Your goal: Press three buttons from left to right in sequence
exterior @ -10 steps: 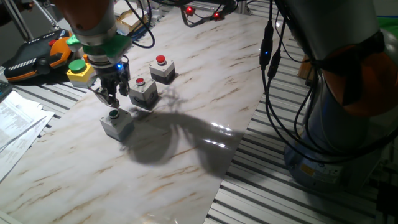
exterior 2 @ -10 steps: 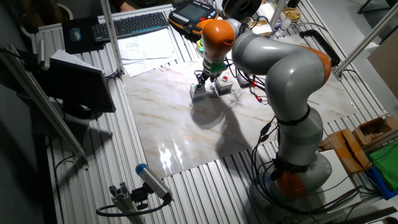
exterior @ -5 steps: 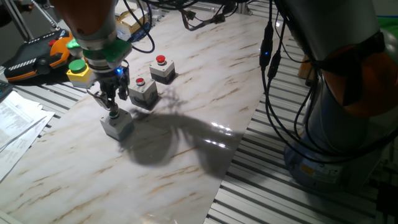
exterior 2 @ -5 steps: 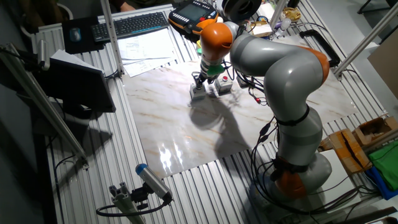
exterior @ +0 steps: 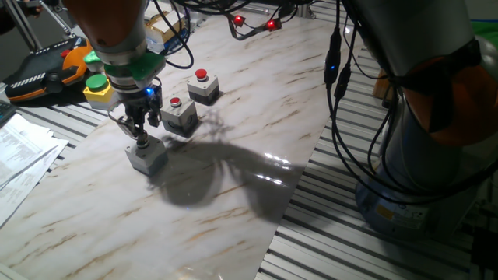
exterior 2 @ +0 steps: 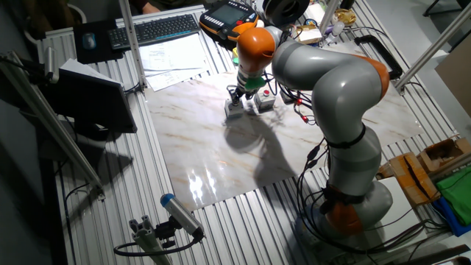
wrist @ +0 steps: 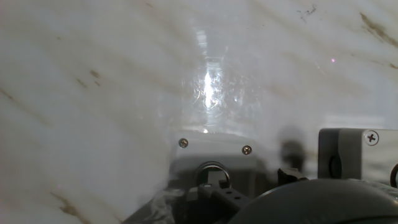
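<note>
Three small grey boxes sit in a row on the marble table top (exterior: 249, 101). The near box (exterior: 146, 158) is the first in the row, and its round top button is hidden under the pincer's tip. The pincer (exterior: 141, 140) stands straight above this box with its tip down on the top of it. In the hand view the same box (wrist: 214, 163) fills the low middle, right below the dark fingers, and its round button ring shows there. From these pictures one cannot tell if the pincer's fingers are spread or pressed together, because no gap and no touch between the tips can be made out. The middle box (exterior: 180, 113) has a small red button on top and sits just beside the pincer, a little further back. The far box (exterior: 203, 86) also has a red button and sits just behind the middle one. In the other fixed view the pincer (exterior 2: 235, 101) is down on the first box at the far end of the table. A yellow box with a big green button (exterior: 98, 88) sits off the marble, behind the arm. Some papers (exterior: 19, 152) lie on the slatted bench nearby.
</note>
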Tool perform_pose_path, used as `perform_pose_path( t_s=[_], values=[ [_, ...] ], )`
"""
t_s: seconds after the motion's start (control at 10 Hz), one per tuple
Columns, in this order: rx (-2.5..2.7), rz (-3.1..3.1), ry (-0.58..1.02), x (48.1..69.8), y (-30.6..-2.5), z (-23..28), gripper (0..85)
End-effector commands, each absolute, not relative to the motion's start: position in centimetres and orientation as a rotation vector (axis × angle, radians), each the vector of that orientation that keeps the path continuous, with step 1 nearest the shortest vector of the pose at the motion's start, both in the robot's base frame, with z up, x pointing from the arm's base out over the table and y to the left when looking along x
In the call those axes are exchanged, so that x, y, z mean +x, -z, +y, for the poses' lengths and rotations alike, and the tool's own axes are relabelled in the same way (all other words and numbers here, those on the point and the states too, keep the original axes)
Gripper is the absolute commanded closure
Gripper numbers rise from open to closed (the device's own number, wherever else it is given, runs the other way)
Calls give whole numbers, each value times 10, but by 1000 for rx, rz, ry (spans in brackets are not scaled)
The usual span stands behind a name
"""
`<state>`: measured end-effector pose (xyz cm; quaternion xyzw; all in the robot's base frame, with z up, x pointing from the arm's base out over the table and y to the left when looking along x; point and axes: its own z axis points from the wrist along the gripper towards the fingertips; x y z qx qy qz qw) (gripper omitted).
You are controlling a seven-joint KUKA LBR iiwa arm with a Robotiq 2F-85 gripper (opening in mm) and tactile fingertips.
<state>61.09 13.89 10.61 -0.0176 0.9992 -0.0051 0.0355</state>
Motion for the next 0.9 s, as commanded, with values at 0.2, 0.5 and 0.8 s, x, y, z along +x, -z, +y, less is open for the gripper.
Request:
perform_pose_path(
  t_s=[0.2,0.5,0.8],
  values=[
    [-51,3070,16,611,-105,139,370],
    [-51,3069,13,612,-103,140,370],
    [-48,3069,16,613,-104,141,370]
  ],
)
